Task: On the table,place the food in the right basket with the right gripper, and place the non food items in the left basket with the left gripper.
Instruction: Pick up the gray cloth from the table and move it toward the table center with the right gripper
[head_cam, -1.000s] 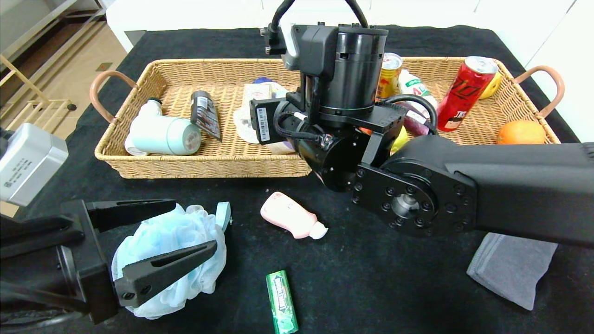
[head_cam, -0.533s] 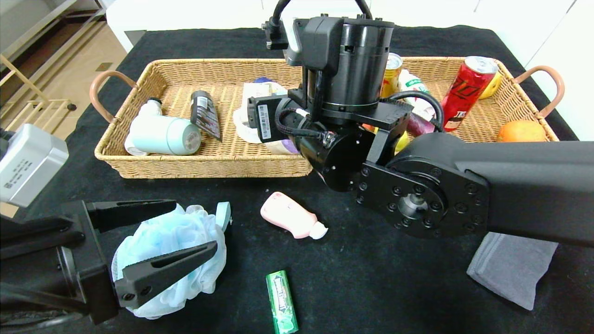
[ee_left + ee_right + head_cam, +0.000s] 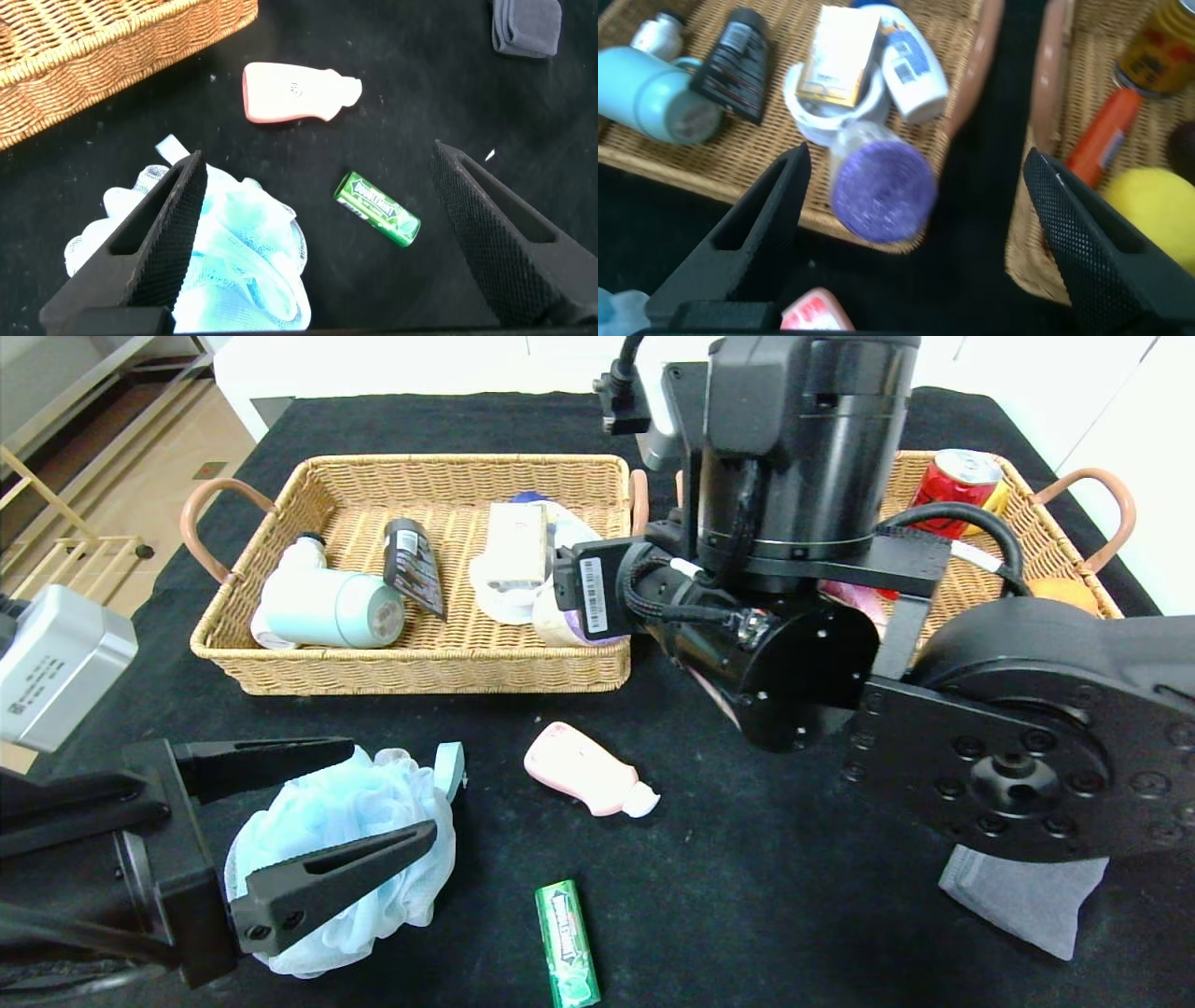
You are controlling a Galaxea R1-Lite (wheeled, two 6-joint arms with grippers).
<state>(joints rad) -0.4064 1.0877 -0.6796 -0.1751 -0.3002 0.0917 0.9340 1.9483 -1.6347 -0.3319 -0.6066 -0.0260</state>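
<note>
My left gripper [image 3: 392, 789] is open at the front left of the table [image 3: 794, 915], one finger against the light-blue bath pouf [image 3: 345, 840]. In the left wrist view [image 3: 318, 159] the pouf [image 3: 234, 252] and the green gum pack [image 3: 377, 208] lie between its fingers. The pink bottle [image 3: 579, 779] lies mid-table and the grey towel [image 3: 1022, 896] at the front right. My right gripper [image 3: 917, 159] is open and empty above the gap between the baskets; its wrist [image 3: 794, 523] hides it in the head view. The purple-ended roll [image 3: 882, 187] lies in the left basket [image 3: 373, 658]. The lemon [image 3: 1153, 210] and the orange sausage [image 3: 1102, 140] lie in the right basket [image 3: 1036, 523].
The left basket also holds a mint flask [image 3: 327, 607], a black tube [image 3: 411, 565] and a white box [image 3: 518, 546]. A red can [image 3: 952, 476] and an orange fruit [image 3: 1064, 590] show in the right basket. The right arm covers much of that basket.
My right arm has moved to the right and risen towards the camera, now covering more of the right basket. The left gripper and the loose things have not moved.
</note>
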